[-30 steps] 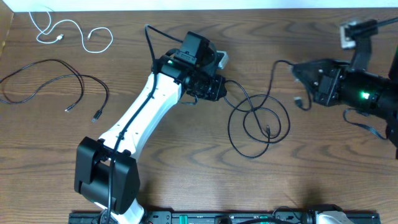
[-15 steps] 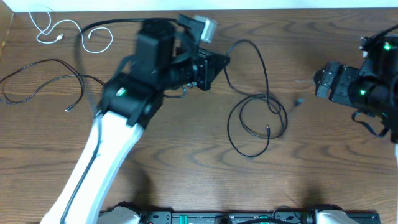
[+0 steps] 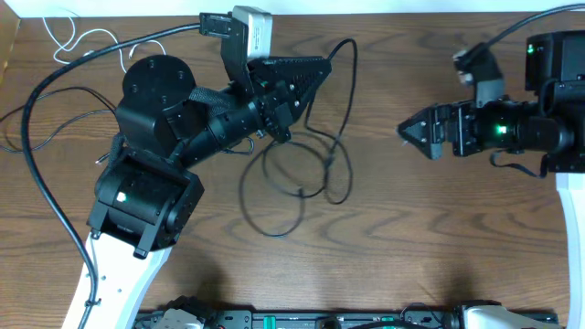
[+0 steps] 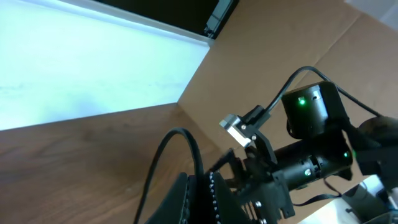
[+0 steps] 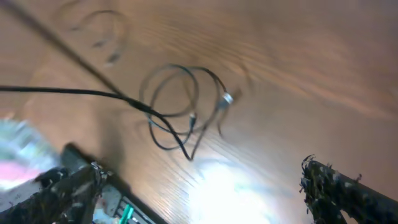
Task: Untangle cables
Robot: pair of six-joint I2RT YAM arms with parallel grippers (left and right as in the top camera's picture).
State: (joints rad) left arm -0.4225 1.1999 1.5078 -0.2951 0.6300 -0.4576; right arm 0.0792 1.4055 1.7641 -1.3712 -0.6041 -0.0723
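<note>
Overhead: left tool (image 3: pixel 306 82) pinched narrow on black cable (image 3: pixel 326 164), whose overlapping loops on the desk (image 3: pixel 439 247) beneath remain to be undone. Right tool (image 3: pixel 409 133) wide, empty. White cable (image 3: pixel 66 41) already lies apart.

A brown wood-grain table (image 3: pixel 439 238) fills the overhead view. Ahead of the left gripper (image 4: pixel 202 193) it ends at a bright white surface (image 4: pixel 81 68), with a cardboard panel (image 4: pixel 280 56) to the right. Between the right gripper's (image 5: pixel 208 190) fingers, glare (image 5: pixel 214 174) whitens the wood.

table (image 3: pixel 439 238): brown wood grain | looped cable (image 3: pixel 326 164): black | far cable (image 3: pixel 62 37): white | left arm (image 3: pixel 146 206): black, white
</note>
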